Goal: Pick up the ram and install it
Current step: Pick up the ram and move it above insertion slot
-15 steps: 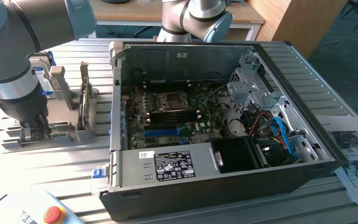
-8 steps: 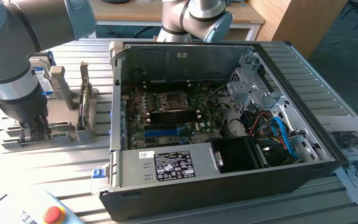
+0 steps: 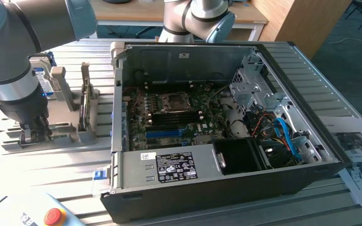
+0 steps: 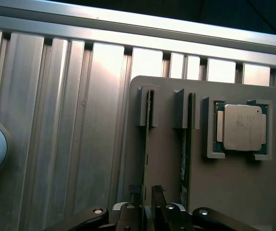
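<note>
Wrist view puts the fingers (image 4: 158,204) a little apart, one on each side of the ram (image 4: 148,144), straddling its top edge without visibly pinching it. The gripper (image 4: 147,198) sits low over that thin stick, which stands on edge in a slot of the grey holder (image 4: 224,192), just beside a second stick (image 4: 188,144) and near the processor chip (image 4: 242,127). Exterior view has the gripper down at the holder on the slatted table (image 3: 55,165), at the exterior view's left of the open computer case (image 3: 187,47) and well apart from its motherboard (image 3: 168,117). By my judgement the approach is made, while gripping, lifting and installing are all left to do.
</note>
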Controlling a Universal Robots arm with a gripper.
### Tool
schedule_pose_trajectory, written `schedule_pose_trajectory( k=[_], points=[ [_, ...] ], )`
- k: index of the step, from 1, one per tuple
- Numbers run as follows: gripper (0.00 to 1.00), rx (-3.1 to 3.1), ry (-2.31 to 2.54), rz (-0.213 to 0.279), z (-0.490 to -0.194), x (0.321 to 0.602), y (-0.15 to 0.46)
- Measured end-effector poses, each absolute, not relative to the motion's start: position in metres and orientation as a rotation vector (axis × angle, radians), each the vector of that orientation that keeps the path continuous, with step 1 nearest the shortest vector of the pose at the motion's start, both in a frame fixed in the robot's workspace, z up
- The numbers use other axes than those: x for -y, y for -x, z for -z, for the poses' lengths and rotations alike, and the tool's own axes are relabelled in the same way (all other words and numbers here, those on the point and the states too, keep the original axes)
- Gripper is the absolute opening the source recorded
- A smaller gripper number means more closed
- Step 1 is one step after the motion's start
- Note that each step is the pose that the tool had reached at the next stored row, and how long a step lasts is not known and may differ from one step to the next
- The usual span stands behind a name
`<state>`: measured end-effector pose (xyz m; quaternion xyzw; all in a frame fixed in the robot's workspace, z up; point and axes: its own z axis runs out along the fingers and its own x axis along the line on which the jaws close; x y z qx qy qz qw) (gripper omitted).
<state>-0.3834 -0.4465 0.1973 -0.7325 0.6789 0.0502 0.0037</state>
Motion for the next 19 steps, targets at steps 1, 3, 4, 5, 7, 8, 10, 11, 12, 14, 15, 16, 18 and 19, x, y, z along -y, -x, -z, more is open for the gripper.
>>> schedule_pose_trajectory(
  k=[1, 3, 4, 5, 7, 8, 10, 11, 12, 14, 15, 16, 18, 19],
  points=[
    [0.23, -2.128, 2.296, -0.157, -0.1973, 0.4465, 0.3834],
    [0.23, -2.128, 2.296, -0.157, -0.1973, 0.4465, 0.3834],
    [0.23, -2.128, 2.296, -0.157, -0.1973, 0.4465, 0.3834],
    [0.23, -2.128, 2.296, -0.157, -0.1973, 0.4465, 0.3834],
    [0.23, -2.13, 2.294, -0.157, -0.1973, 0.4465, 0.3834],
    [0.23, -2.132, 2.292, -0.157, -0.1972, 0.4465, 0.3834],
    [0.23, -2.137, 2.287, -0.157, -0.1973, 0.4465, 0.3834],
    [0.23, -2.139, 2.284, -0.157, -0.1973, 0.4465, 0.3834],
    [0.23, -2.142, 2.281, -0.157, -0.1972, 0.4465, 0.3834],
    [0.23, -2.146, 2.278, -0.157, -0.1973, 0.4465, 0.3834],
    [0.23, -2.146, 2.278, -0.157, -0.1973, 0.4465, 0.3834],
    [0.23, -2.146, 2.278, -0.157, -0.1973, 0.4465, 0.3834],
    [0.23, -2.146, 2.278, -0.157, -0.1973, 0.4465, 0.3834],
    [0.23, -2.146, 2.278, -0.157, -0.1973, 0.4465, 0.3834]
  ],
)
